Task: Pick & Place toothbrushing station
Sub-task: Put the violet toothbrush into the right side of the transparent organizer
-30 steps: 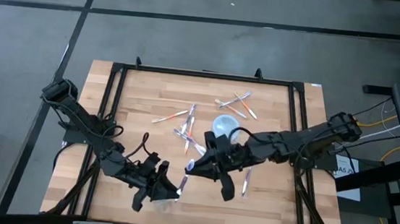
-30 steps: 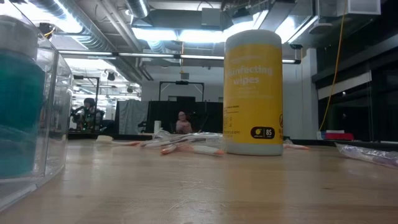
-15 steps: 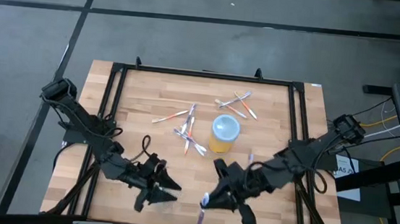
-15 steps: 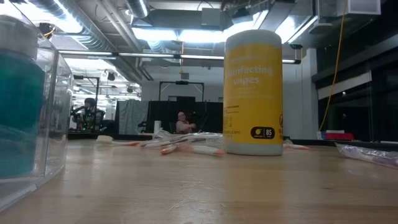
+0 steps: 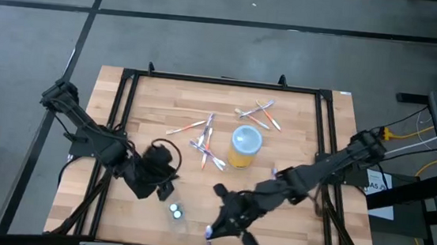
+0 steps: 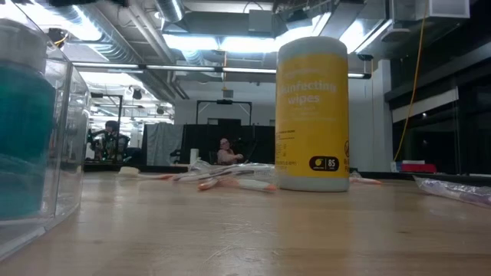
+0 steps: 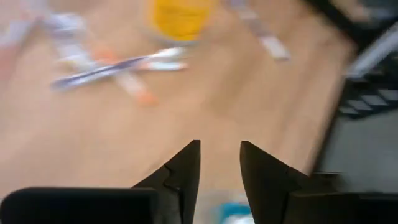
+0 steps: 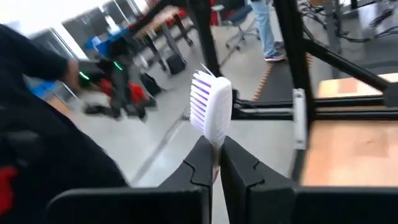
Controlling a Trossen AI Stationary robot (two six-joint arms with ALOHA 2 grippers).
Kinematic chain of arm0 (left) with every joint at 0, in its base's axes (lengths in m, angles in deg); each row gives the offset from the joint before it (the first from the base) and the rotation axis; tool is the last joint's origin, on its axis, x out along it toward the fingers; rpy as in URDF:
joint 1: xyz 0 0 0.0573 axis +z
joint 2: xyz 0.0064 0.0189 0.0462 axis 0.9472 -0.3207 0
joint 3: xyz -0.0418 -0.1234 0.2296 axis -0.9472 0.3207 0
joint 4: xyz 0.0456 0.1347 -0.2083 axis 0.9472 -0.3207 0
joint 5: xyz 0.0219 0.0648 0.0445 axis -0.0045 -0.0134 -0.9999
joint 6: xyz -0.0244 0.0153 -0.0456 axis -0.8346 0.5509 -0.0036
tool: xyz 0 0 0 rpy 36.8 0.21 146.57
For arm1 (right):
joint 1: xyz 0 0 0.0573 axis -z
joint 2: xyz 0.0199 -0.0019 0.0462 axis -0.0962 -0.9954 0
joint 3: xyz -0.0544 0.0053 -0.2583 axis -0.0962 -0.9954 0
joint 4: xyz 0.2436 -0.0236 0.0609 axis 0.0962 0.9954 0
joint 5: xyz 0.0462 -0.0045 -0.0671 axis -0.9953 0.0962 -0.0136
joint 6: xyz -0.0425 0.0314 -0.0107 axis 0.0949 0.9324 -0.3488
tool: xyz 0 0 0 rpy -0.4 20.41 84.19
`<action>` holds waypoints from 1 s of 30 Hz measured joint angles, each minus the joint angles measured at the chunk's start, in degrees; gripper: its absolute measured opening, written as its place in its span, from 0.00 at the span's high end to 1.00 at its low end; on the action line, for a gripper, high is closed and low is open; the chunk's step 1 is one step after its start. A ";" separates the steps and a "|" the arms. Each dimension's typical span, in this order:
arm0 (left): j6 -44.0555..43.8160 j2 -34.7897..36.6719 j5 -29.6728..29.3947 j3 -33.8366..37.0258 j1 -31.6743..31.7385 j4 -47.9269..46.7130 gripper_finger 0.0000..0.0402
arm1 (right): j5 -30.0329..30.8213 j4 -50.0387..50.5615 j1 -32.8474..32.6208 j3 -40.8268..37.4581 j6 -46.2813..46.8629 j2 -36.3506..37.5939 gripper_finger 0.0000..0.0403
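Note:
My right gripper [image 5: 215, 228] is over the table's near edge and shut on a white toothbrush with purple bristles [image 8: 209, 104]. My left gripper [image 5: 155, 177] is open and empty [image 7: 219, 163], left of centre, just beyond a clear rigid holder with small teal bottles [image 5: 174, 209]. The holder also shows in the low view [image 6: 54, 153]. The yellow cup with a pale-blue top [image 5: 245, 145] stands upright at the middle. Loose toothbrushes lie flat left of the cup [image 5: 205, 143], beyond it [image 5: 257, 114] and to its right [image 5: 273, 175]. My right gripper pinches the toothbrush's neck [image 8: 216, 143] between its two fingers, just below the head. The brush stands across the fingers and its head sticks out past the fingertips. The fingers point toward the table's near edge. The brush is lifted clear; its handle shows at the fingertips in the high view.
A black frame [image 5: 124, 114] runs round the wooden table top. In the low view the yellow cup [image 6: 312, 115] reads "disinfecting wipes", with toothbrushes [image 6: 222, 178] lying beside it. People show far off in the room behind.
My right gripper has carried the toothbrush from beside the yellow cup toward the table's near edge, then toward the left. My left gripper has drawn back from over the clear holder toward the far left, and the holder with its teal bottles now shows.

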 joint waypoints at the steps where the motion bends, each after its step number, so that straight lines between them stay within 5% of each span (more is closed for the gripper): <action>1: -2.96 0.02 -0.72 -1.15 0.02 -5.16 0.74 | -0.10 0.08 0.24 0.81 -1.74 -1.07 0.97; 7: -20.11 0.00 -2.34 -4.95 -1.29 -28.76 0.77 | 2.79 2.98 1.34 4.30 -12.68 -4.00 0.97; 12: -29.40 -0.02 -2.68 -4.99 -3.26 -36.67 0.77 | 9.59 1.77 1.39 4.84 -24.34 -6.91 0.97; 21: -38.36 -0.15 -3.96 -3.57 -4.51 -40.36 0.77 | 10.53 -0.55 1.63 4.87 -34.24 -14.92 0.97; 30: -40.77 -0.19 -3.21 4.62 -4.53 -28.53 0.78 | 11.29 -1.31 0.86 4.83 -38.49 -16.80 0.97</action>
